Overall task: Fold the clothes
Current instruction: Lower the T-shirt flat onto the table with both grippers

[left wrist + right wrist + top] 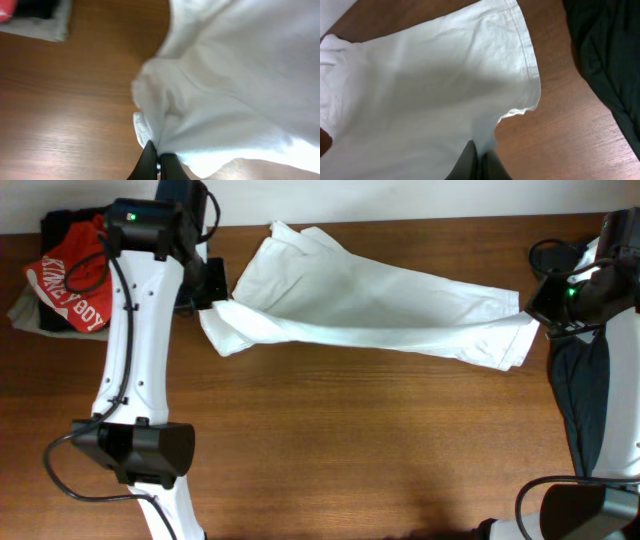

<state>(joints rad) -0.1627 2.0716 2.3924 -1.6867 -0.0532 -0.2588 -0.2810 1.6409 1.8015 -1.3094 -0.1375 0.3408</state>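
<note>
On my table [350, 450] the white garment [380, 305] lies stretched; both arms [135, 330] reach forward, left claw [159, 162] and right claw [479, 162] each clenched on one end.

Under bright even light the white garment [235, 75] blurs close up, soft glare on the table [60, 145]

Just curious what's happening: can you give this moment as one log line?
left pincer: shut on white garment | right pincer: shut on white garment | state: unfolded
</note>
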